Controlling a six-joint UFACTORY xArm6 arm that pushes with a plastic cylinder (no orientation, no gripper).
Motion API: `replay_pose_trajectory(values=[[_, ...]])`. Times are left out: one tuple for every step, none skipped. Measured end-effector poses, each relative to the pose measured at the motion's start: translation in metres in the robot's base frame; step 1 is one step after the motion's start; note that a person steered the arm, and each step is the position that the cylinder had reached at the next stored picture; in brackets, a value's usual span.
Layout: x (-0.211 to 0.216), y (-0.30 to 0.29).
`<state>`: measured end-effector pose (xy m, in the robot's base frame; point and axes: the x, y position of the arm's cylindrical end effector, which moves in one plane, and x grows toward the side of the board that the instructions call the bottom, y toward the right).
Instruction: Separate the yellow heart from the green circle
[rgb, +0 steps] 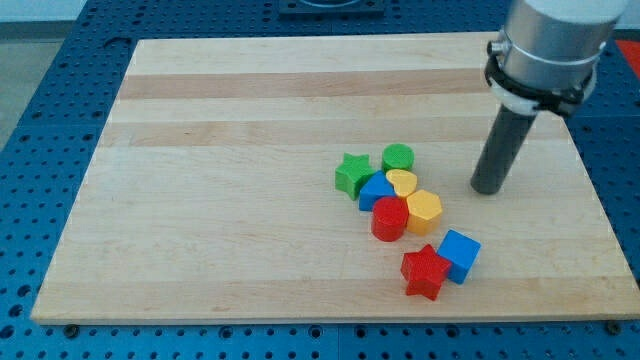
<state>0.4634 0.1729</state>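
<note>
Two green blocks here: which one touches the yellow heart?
The green circle, directly above the yellow heart. The green star sits farther left, with a blue block between.

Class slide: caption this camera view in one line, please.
My tip rests right of the touching yellow heart block and green circle block on the wooden board.

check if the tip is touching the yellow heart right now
No, my tip stands apart on bare board to the view's right of the yellow heart.

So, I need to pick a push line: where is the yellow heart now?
The yellow heart sits right of the board's centre, touching the green circle above it, the blue block on its left, and the yellow hexagon below-right.
</note>
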Motion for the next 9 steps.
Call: replay_pose_trajectory(values=[[-0.042,0.004],[-0.069,-0.016],[-0.073,-0.059],[-0.07,-0.109],[-0.056,-0.165],[-0.044,-0.168],[-0.044,-0.133],[-0.038,-0.105],[-0.019,-0.094]])
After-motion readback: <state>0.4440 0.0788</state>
